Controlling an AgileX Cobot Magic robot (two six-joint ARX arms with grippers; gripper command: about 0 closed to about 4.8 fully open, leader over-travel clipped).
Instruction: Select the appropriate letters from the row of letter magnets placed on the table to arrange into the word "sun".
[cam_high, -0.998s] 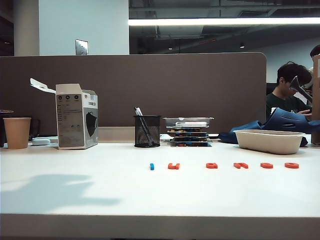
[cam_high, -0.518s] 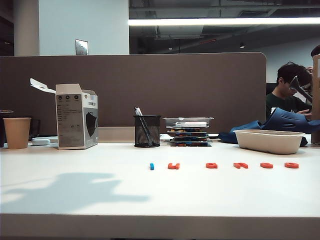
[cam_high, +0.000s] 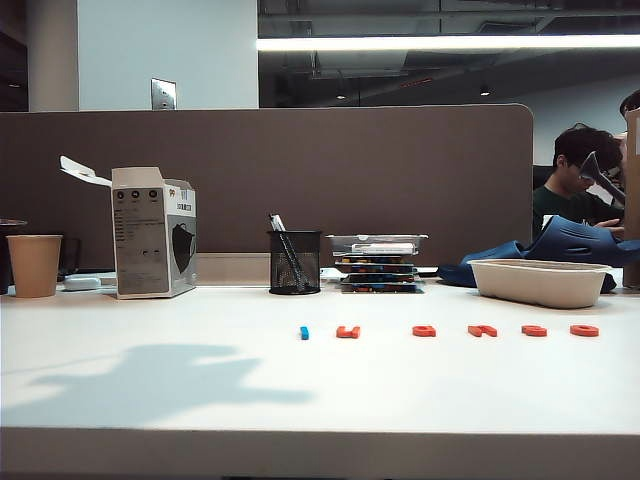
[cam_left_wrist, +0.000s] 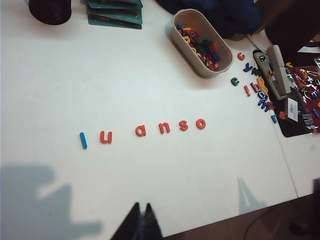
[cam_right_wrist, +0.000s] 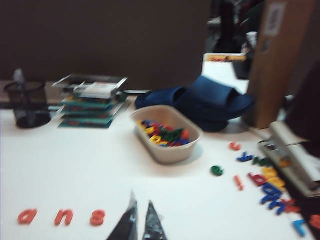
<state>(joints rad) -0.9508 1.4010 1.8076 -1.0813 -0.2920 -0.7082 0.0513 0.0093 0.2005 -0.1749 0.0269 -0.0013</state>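
Smooth white surface (cam_high: 150, 320), grey-brown partition behind. Row of letter magnets (cam_left_wrist: 142, 131), flat plastic, reading l-u-a-n-s-o; u (cam_left_wrist: 105, 136), n (cam_left_wrist: 164, 128), s (cam_left_wrist: 184, 125) orange-red. Left claw (cam_left_wrist: 141, 220) pressed together above near edge; right claw (cam_right_wrist: 140, 222) probably together too, blurry.

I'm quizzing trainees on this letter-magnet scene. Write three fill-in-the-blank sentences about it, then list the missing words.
1. The only piece in the row of letter magnets that is not orange-red is the ____ one at its end.
2. The s lies between the n and the ____.
3. The beige tray on the table holds loose ____.

Missing words: blue; o; letters
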